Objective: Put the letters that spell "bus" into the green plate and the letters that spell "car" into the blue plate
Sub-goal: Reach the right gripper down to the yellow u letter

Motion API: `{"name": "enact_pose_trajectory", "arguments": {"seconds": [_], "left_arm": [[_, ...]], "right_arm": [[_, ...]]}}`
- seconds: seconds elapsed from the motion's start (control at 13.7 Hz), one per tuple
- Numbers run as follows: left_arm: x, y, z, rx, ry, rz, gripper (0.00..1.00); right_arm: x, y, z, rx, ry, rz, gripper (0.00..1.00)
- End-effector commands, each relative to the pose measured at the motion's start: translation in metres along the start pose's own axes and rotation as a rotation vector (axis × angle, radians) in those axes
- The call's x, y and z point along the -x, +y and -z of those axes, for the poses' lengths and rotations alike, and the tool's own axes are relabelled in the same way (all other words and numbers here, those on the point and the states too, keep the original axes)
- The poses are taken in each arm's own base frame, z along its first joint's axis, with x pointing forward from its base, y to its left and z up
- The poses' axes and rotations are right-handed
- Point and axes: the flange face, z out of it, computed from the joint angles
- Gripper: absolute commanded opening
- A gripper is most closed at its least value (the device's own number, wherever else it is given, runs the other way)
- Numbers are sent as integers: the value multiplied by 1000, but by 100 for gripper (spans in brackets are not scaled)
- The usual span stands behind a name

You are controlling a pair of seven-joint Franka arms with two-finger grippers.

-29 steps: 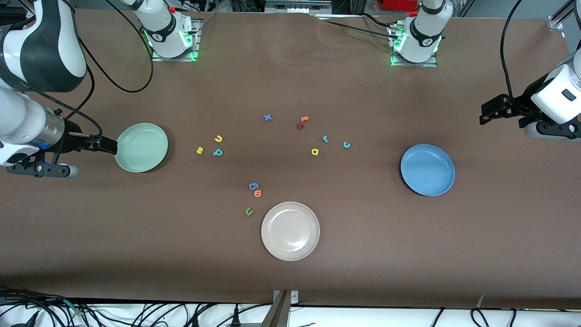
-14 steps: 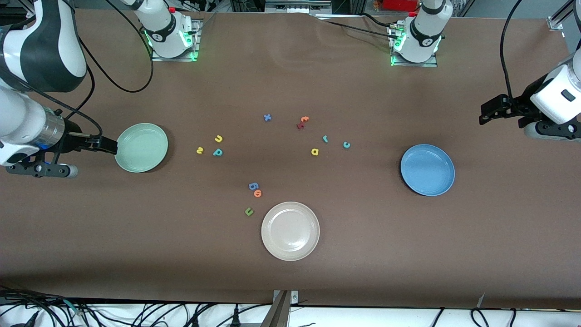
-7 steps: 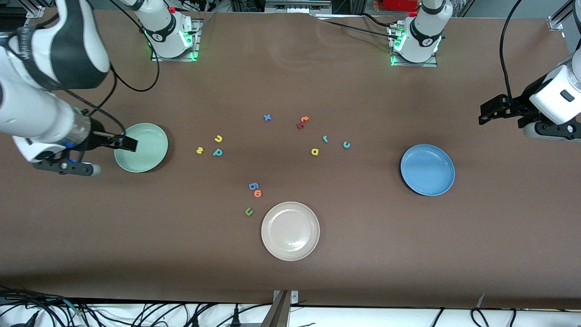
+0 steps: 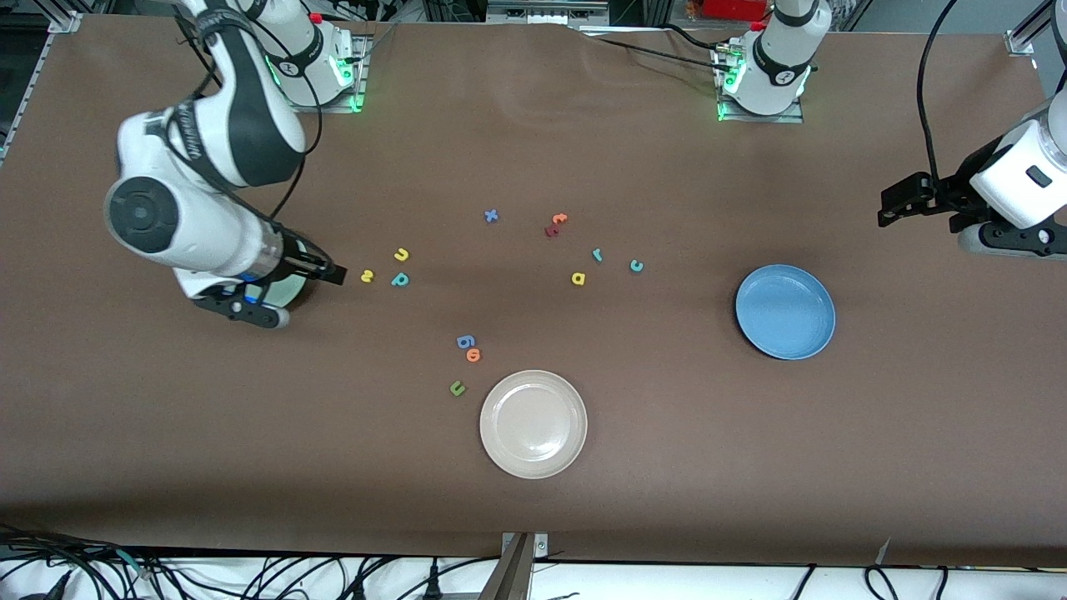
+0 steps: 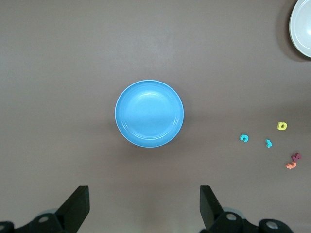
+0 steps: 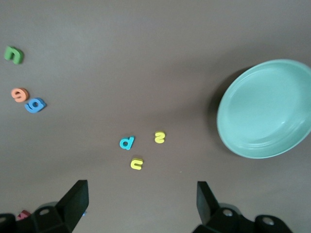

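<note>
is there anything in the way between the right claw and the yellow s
Nothing visible. The right claw, open and empty, hangs beside the yellow s, with only bare table between them. The green plate sits under the right arm, close by.

occluded: green plate (image 4: 293, 289) under right arm | cut off: beige-white plate (image 5: 302, 29)

The right arm swings in from its end of the table, carrying the right gripper (image 4: 327, 271) from beside the green plate (image 6: 265, 109) across it to the plate's edge nearest the yellow "s" (image 4: 367, 276). The arm's body now covers most of the plate in the front view. The jaws stand wide apart, holding nothing.
</note>
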Motion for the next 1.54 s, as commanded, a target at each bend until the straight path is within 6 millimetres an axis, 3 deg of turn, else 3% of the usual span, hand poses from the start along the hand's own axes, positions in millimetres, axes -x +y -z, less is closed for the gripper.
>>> {"name": "enact_pose_trajectory", "arguments": {"seconds": [0.0, 0.29, 0.66, 0.95, 1.24, 1.46], "left_arm": [[3, -1, 2, -19, -7, -27, 100], [3, -2, 2, -19, -7, -25, 100], [3, -2, 2, -19, -12, -27, 100], [3, -1, 2, -19, -12, -27, 100], [3, -2, 3, -19, -9, -25, 100], [3, -1, 3, -19, -10, -27, 100]], "right_arm": [[31, -3, -42, -26, 13, -20, 98], [69, -21, -121, -60, 68, -132, 99], [75, -7, -194, -80, 92, -171, 98], [80, -17, -222, -73, 78, -194, 98], [80, -19, -237, -73, 73, -216, 94], [83, -23, -240, -75, 68, -221, 84]]}}
